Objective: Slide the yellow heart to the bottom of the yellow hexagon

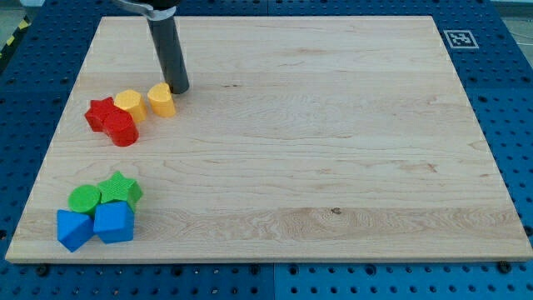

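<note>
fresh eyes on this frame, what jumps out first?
The dark rod coming down from the view's top left, my tip right at the upper right edge of the yellow heart. Just left of the heart sits the yellow hexagon, packed against a red star and a second red block. A second cluster, two green and two blue blocks, sits at the view's bottom left.

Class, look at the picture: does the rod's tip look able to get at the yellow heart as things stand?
Probably yes. My tip sits right at the yellow heart, on its upper right, with nothing between them. The yellow hexagon lies just beyond on the view's left, beside the red blocks.
</note>
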